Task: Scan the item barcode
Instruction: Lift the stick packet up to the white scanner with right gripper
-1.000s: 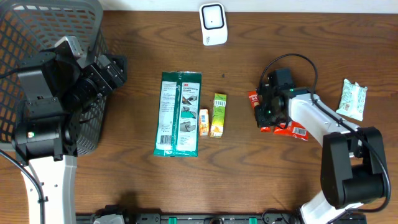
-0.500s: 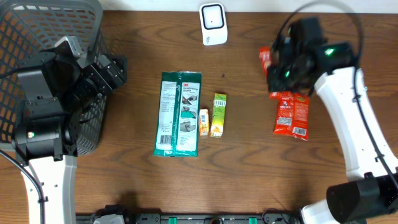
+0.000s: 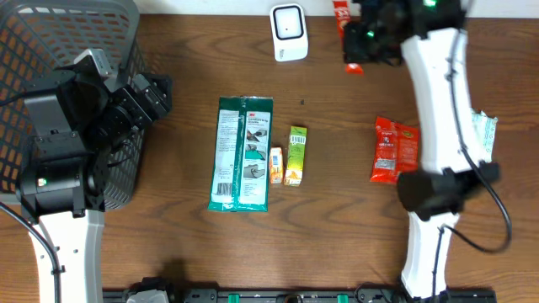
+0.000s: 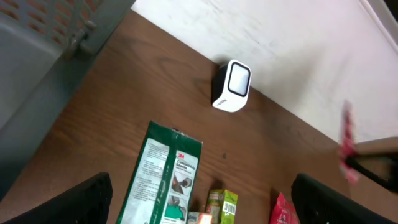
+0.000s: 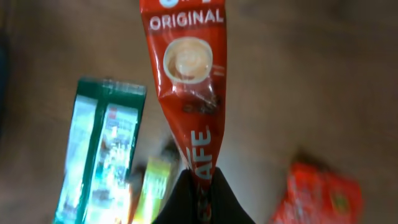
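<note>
My right gripper (image 3: 364, 35) is raised at the table's far edge, just right of the white scanner (image 3: 288, 32). It is shut on a red coffee sachet (image 5: 189, 74) marked "ORIGINAL". The sachet hangs lengthwise from the closed dark fingertips (image 5: 214, 202) in the right wrist view. The left wrist view shows that sachet (image 4: 346, 140) as a blurred red strip to the right of the scanner (image 4: 233, 86). My left gripper (image 3: 156, 97) is open and holds nothing. It sits beside the basket, pointing toward the table's middle.
A grey mesh basket (image 3: 50, 50) fills the far left. Mid-table lie a green 3M pack (image 3: 242, 153), a small orange box (image 3: 275, 165) and a green box (image 3: 296, 155). Red packets (image 3: 394, 151) and a white packet (image 3: 484, 133) lie on the right.
My right arm has lifted the red sachet off the right-hand pile and swung it up toward the far edge near the scanner. The left arm has not moved.
</note>
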Tool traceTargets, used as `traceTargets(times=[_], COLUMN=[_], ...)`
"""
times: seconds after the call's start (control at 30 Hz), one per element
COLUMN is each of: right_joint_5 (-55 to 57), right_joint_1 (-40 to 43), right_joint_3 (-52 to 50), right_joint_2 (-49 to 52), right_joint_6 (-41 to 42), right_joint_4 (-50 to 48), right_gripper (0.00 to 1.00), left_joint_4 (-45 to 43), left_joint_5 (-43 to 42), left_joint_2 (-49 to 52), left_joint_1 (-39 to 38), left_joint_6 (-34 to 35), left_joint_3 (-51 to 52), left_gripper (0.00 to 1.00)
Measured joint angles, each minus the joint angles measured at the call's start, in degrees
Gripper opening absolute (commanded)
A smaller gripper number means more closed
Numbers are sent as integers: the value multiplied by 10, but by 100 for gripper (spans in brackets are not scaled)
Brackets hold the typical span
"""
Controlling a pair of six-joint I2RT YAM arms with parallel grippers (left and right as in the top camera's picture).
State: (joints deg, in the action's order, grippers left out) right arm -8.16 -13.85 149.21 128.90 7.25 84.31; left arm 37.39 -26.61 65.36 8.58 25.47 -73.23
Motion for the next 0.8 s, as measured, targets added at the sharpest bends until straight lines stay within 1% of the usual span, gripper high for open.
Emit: traceTargets(times=[0.13,0.37,0.47,0.6,0.8], right_joint_5=[0,7,25,65,91], right_joint_1=[-10,-38,-51,-68,-79], right_joint_3=[0,0,0,0,0], right_joint_2=[65,143,174,217,250], right_joint_6=[-4,-5,-5,-5,-5], right_joint_4=[-88,-238,-286,-332,-349], right_gripper=[1,1,1,1,1], left_joint_4=[0,0,0,0,0], left_joint_5=[0,0,0,0,0], left_joint_2=[0,0,0,0,0], left_joint_1=[0,0,0,0,0], left_joint_6=[0,0,0,0,0], left_joint_3=[0,0,0,0,0], left_gripper=[93,93,93,93,93])
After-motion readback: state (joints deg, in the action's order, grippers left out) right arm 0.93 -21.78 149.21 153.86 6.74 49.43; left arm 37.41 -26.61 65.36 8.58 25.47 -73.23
